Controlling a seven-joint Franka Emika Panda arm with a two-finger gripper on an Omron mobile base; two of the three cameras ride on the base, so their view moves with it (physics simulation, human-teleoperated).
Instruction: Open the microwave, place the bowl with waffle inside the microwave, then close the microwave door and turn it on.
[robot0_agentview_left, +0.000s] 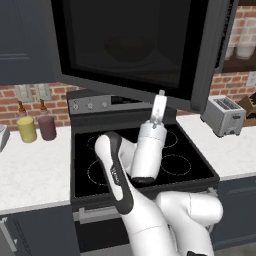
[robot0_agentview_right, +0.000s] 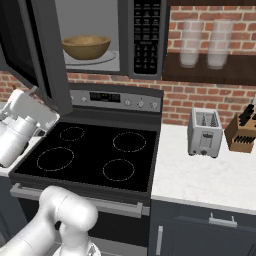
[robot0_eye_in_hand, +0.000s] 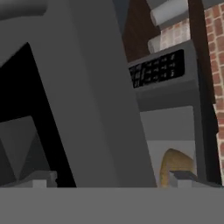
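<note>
The white arm's two-finger gripper (robot0_agentview_left: 160, 93) is reaching up to the lower edge of the big dark-grey microwave door (robot0_agentview_left: 130, 45), fingers apart. Beyond, the brown wooden bowl (robot0_agentview_right: 86, 47) is sitting inside the dark-grey microwave (robot0_agentview_right: 145, 37).

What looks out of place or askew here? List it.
Nothing is spilled or damaged. The microwave door stands open over the stove, with the bowl sitting upright on the turntable inside. The toaster and knife block stand upright.
</note>
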